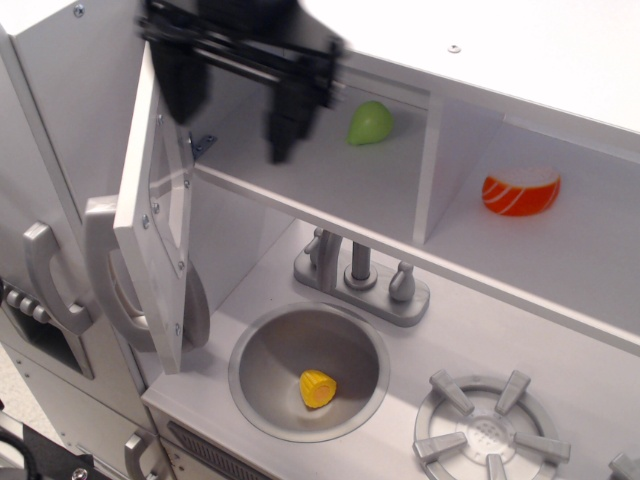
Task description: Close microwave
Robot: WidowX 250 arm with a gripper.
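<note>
The microwave is a white cabinet compartment at upper centre. Its white door with a clear window stands swung wide open to the left, edge-on to me, with a grey bar handle on its outer face. A green pear lies inside at the back. My black gripper is blurred with motion at the top of the open door, in front of the compartment's left end. Its two fingers are spread apart and hold nothing. One finger is at the door's top edge, the other is inside the opening.
An orange-and-white toy sits in the right-hand shelf compartment. Below are a grey faucet, a round sink holding a yellow toy, and a stove burner. A tall door with a curved grey handle is at far left.
</note>
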